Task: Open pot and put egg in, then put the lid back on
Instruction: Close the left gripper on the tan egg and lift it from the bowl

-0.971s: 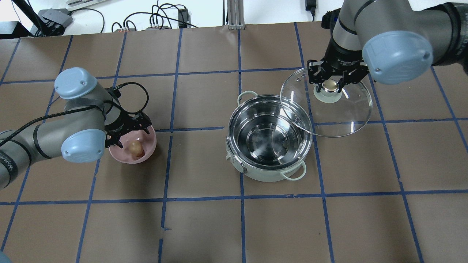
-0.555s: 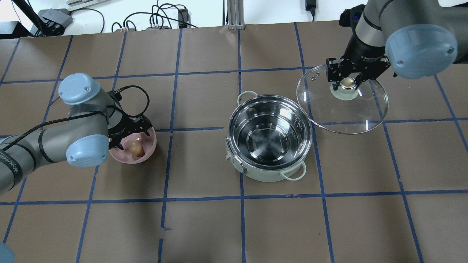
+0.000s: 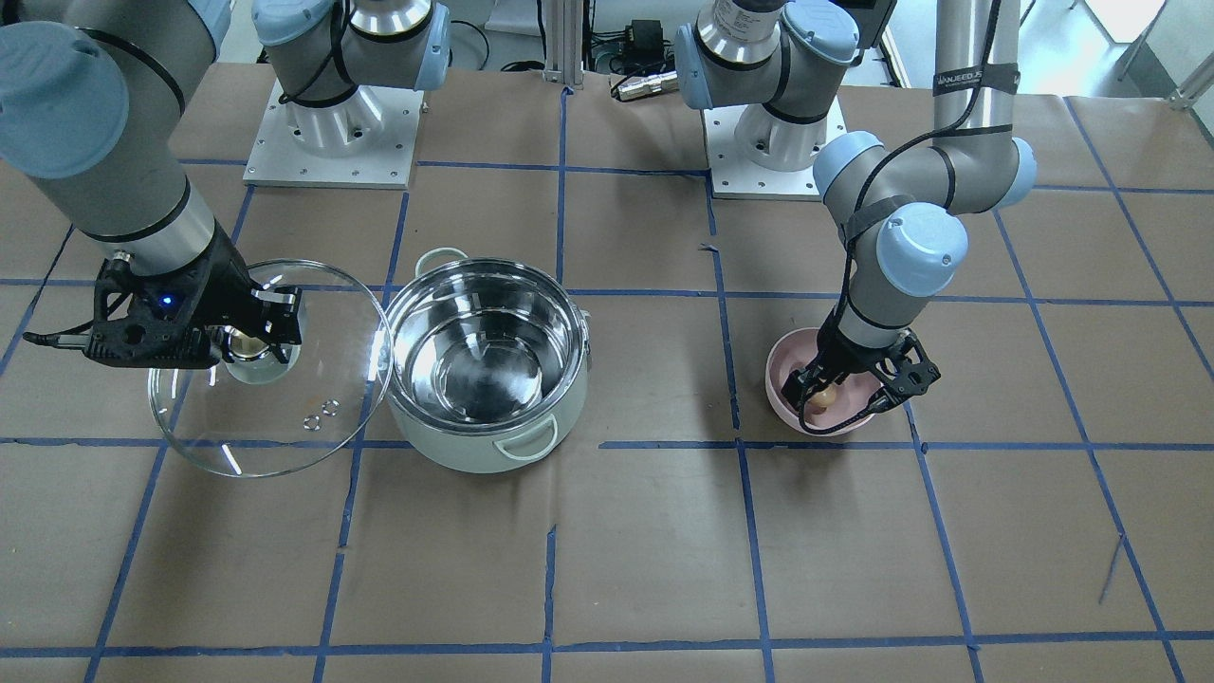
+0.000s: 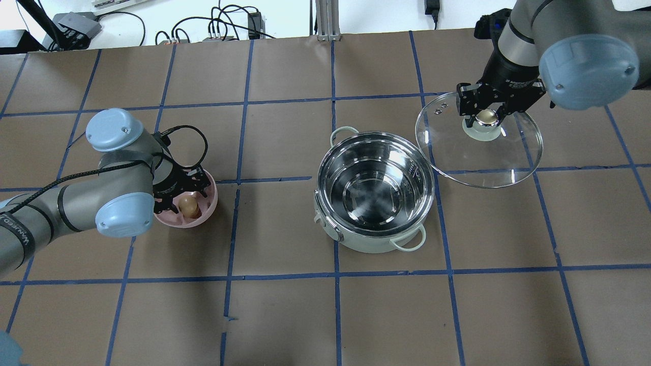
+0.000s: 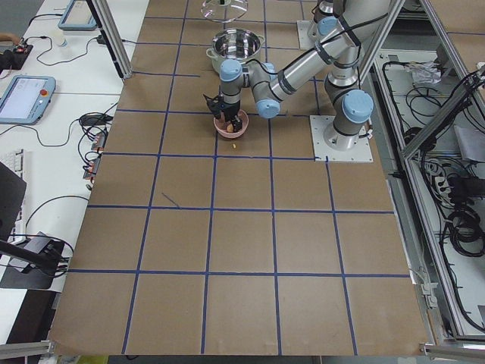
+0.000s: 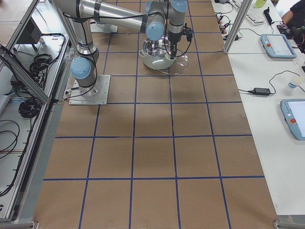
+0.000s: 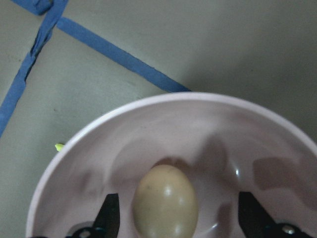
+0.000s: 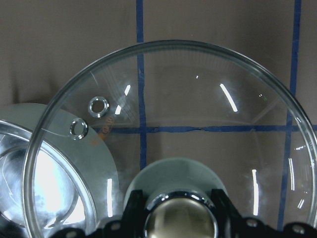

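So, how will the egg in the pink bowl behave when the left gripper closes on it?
The egg looks smooth and oval, so it may slip or roll out if pinched off-centre. Its shell is probably brittle, so a gentle squeeze seems wise. If nudged, the curved pink bowl should roll it back.

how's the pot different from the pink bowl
The pot is mint green with a shiny steel inside; the bowl is pink. The pot is wider and has two loop handles; the bowl has none. The pot is empty; the bowl holds the egg. Both are round, upright and uncovered.
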`<control>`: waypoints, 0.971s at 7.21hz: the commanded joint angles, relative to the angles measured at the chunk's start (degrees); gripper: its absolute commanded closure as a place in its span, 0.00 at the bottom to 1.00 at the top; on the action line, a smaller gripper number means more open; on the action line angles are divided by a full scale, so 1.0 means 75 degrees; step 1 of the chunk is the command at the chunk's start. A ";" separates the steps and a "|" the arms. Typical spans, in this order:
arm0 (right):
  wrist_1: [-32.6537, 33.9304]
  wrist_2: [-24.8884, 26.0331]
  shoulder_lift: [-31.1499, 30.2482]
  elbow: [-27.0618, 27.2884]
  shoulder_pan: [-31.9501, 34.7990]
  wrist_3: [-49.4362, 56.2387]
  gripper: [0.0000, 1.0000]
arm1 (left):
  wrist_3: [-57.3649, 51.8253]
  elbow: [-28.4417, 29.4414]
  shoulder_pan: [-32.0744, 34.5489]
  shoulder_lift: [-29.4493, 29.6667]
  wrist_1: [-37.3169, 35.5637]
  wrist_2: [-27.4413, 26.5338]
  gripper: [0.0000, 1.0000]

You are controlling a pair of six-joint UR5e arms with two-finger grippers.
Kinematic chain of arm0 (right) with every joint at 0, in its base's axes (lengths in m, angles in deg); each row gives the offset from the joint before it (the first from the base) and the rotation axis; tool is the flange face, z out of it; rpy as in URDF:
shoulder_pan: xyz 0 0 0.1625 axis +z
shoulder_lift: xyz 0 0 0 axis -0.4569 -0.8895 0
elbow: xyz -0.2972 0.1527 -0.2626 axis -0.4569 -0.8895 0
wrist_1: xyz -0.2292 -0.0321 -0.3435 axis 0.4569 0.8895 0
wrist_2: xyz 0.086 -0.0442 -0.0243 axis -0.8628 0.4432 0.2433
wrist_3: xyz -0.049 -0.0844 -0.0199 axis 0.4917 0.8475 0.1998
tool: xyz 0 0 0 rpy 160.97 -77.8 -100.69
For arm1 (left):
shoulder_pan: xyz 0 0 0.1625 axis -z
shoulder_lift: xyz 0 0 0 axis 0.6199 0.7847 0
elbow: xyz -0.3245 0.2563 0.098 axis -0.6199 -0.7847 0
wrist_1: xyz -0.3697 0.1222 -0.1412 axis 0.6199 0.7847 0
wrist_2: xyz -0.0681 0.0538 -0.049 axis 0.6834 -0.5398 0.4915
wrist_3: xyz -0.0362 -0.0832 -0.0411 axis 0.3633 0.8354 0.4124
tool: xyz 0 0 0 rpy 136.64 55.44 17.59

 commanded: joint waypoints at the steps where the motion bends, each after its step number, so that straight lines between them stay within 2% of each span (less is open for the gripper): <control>1: 0.0066 -0.0003 0.0002 0.0033 0.0005 0.0013 0.84 | 0.0010 -0.0013 0.0000 0.0009 0.0004 0.0035 0.53; 3: 0.0066 -0.0015 -0.0010 0.0021 -0.0006 0.0025 0.84 | -0.0013 -0.0013 0.0000 0.0032 0.0004 0.0046 0.52; 4: 0.0066 -0.0038 -0.0010 0.0021 -0.0006 0.0025 0.84 | -0.0002 -0.0013 0.0000 0.0044 0.0004 0.0046 0.57; 6: 0.0066 -0.0038 -0.0010 0.0021 -0.0006 0.0036 0.84 | -0.0025 0.0034 0.0000 0.0044 0.0004 0.0035 0.80; 7: 0.0066 -0.0038 -0.0010 0.0021 -0.0006 0.0048 0.84 | -0.0072 0.0045 0.0000 0.0032 0.0004 0.0035 0.83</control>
